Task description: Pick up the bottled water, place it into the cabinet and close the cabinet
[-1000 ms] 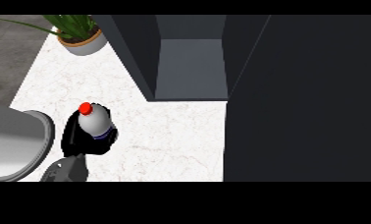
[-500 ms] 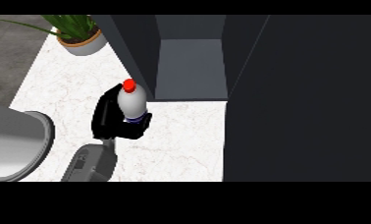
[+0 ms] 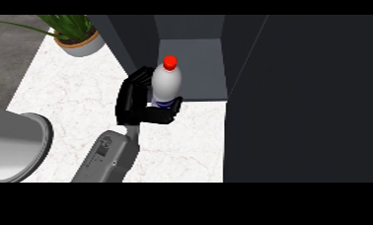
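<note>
Mid-frame, the left hand (image 3: 138, 101), fingers curled round the bottled water (image 3: 166, 85), risks clipping the cabinet (image 3: 191, 68) wall on entry.

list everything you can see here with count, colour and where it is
bottled water: one, white with a red cap and blue label band, upright in the hand, at the front of the cabinet opening
cabinet: one, dark grey, open, at the back of the counter; its door fills the view's right
potted plant: one, green leaves in a pale pot, back left of the counter
counter: one, white marbled top
sink or bowl: one, grey, rounded, at the left edge; cannot tell which
left hand: one, black, curled round the bottle, on a grey forearm
right hand: not in view
</note>
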### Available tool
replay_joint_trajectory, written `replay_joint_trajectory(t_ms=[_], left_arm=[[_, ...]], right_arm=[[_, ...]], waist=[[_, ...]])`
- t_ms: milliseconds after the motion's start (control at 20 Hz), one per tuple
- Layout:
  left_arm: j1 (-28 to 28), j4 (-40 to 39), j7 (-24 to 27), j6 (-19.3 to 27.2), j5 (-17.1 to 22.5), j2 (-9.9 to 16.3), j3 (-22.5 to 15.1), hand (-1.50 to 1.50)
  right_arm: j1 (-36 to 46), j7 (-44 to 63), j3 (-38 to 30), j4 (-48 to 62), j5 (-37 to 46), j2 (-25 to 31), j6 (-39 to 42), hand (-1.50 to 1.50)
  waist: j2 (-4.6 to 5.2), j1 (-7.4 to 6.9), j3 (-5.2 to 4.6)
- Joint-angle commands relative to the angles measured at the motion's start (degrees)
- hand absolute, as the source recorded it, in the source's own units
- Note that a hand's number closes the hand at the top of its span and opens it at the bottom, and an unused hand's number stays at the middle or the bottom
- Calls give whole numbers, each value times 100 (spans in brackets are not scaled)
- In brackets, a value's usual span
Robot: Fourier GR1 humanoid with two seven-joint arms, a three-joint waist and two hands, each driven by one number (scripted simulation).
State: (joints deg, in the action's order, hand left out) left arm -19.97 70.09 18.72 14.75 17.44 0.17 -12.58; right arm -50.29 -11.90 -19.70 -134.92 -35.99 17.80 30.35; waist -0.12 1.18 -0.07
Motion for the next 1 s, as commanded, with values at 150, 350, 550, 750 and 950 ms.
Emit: replay_joint_trajectory(t_ms=[150, 350, 550, 750, 950], left_arm=[[-806, -740, -124, 1359, -83, -16, -649, 150], [-1524, -1187, -642, 1530, -338, -17, -268, 150], [-2070, -2067, -536, 1500, -122, -17, -139, 150], [-2595, -2741, -408, 1297, 177, -17, 89, 150], [-2511, -3194, 248, 1556, 518, -17, -208, 150]], right_arm=[[-80, 561, 167, -1243, -487, -108, -519, -150], [-281, 537, 41, -1169, -910, 14, -338, -150], [28, 604, -167, -818, -1137, 229, -415, -150], [-24, 380, -67, -694, -843, -17, -241, -150], [0, 507, 181, -692, -856, -15, -168, -150]], waist=[[30, 81, -6], [23, 100, -4], [50, 90, -4], [52, 121, -2], [70, 156, -5]])
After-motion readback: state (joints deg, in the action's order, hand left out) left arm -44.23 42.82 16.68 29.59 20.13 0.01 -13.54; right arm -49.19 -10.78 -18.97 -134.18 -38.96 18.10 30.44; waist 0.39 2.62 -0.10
